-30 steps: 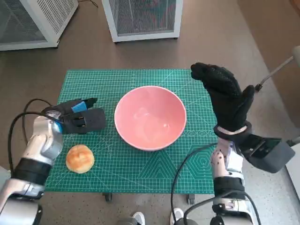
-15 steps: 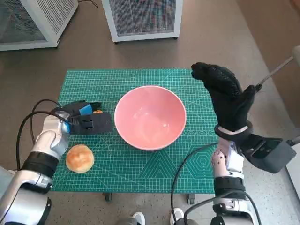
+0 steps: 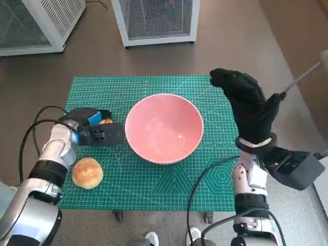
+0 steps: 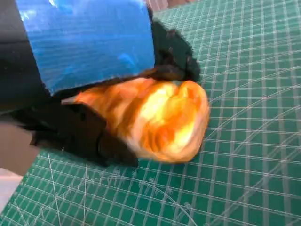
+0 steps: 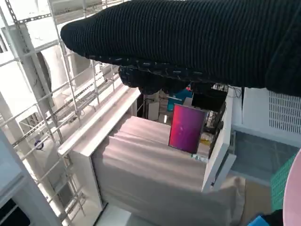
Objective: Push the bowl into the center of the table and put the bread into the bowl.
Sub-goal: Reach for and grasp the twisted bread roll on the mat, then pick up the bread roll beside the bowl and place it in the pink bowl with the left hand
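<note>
The pink bowl (image 3: 164, 128) stands upright near the middle of the green mat (image 3: 154, 179). My left hand (image 3: 96, 132) lies low over the mat just left of the bowl, pointing toward it. It holds a glossy orange bread (image 4: 162, 120), with black fingers (image 4: 80, 136) on both sides of it. In the head view only a sliver of that bread (image 3: 106, 121) shows at the hand's far edge. A round bun (image 3: 87, 172) lies loose on the mat nearer to me than the left hand. My right hand (image 3: 248, 105) is raised beyond the bowl's right side, fingers extended, holding nothing.
Two white wire-fronted cabinets (image 3: 156, 20) stand on the floor behind the table. A thin rod (image 3: 302, 79) juts in from the right edge. Shoes (image 3: 151, 238) show below the table's front edge. The right wrist view shows the glove (image 5: 197, 42), a room and the edges of the bowl and mat.
My left hand has slid right toward the bowl, and the orange bread has come into sight at its far edge. The right hand, the bowl and the bun have stayed put.
</note>
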{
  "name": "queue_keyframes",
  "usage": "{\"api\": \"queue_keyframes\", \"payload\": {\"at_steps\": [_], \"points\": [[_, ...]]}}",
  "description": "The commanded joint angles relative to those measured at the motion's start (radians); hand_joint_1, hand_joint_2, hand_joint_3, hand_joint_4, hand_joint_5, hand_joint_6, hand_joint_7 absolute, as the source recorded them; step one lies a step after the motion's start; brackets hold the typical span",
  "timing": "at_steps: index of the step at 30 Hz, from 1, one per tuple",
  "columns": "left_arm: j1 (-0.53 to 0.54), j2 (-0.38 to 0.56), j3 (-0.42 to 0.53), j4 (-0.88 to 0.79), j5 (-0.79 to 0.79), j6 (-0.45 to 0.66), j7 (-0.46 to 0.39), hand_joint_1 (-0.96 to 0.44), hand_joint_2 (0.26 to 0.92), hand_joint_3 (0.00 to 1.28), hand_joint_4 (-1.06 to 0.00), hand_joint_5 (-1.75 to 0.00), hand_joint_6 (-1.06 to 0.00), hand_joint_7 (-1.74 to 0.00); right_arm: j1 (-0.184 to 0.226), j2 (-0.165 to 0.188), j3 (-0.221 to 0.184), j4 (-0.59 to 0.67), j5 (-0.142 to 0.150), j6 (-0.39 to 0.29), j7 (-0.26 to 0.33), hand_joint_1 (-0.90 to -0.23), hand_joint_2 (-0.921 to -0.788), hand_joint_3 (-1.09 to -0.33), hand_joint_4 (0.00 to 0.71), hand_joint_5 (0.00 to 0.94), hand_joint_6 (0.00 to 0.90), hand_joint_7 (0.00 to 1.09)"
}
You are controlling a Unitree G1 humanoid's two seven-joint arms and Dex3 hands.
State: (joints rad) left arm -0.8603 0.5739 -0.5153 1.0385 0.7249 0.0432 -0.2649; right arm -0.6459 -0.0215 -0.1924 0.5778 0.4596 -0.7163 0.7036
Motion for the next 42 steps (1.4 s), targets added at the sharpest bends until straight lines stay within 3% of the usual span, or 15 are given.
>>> {"api": "queue_keyframes", "payload": {"at_steps": [1,4,10,21,29,42], "points": [[0.017,-0.015,-0.02,0.041,0.013,-0.024,0.026,0.07,0.92,0.15,-0.55,-1.39,-0.61,-0.93,0.027,-0.001,0.003,-0.004,-0.006,0.015,-0.004,-0.621,-0.921,-0.652,0.212,0.0,0.338,0.01],[0.019,-0.01,-0.02,0.042,0.013,-0.037,0.051,0.02,0.92,0.14,-0.55,-1.31,-0.61,-1.14,0.029,-0.001,0.004,-0.007,-0.005,0.016,-0.003,-0.621,-0.921,-0.652,0.211,0.0,0.338,0.01],[0.032,0.014,0.0,0.0,-0.006,-0.054,0.067,0.0,0.92,0.13,-0.57,-1.23,-0.6,-1.26,0.029,0.0,0.005,-0.01,0.0,0.023,0.002,-0.621,-0.921,-0.651,0.211,0.0,0.338,0.01],[0.082,0.085,0.092,-0.283,-0.058,0.009,-0.01,0.0,0.92,0.13,-0.6,-1.26,-0.59,-1.22,0.03,-0.002,0.005,-0.011,0.006,0.028,0.009,-0.624,-0.921,-0.652,0.21,0.0,0.338,0.01],[0.193,0.137,0.228,-0.688,-0.104,0.073,-0.049,0.0,0.92,0.1,-0.63,-1.19,-0.61,-1.23,0.027,-0.003,0.005,-0.001,0.01,0.029,0.018,-0.627,-0.921,-0.652,0.21,0.0,0.337,0.01],[0.288,0.096,0.343,-1.11,-0.129,0.073,-0.051,0.0,0.919,0.07,-0.67,-1.21,-0.64,-1.13,0.026,-0.006,0.005,-0.007,0.016,0.04,0.025,-0.623,-0.921,-0.653,0.21,0.0,0.337,0.01]]}}
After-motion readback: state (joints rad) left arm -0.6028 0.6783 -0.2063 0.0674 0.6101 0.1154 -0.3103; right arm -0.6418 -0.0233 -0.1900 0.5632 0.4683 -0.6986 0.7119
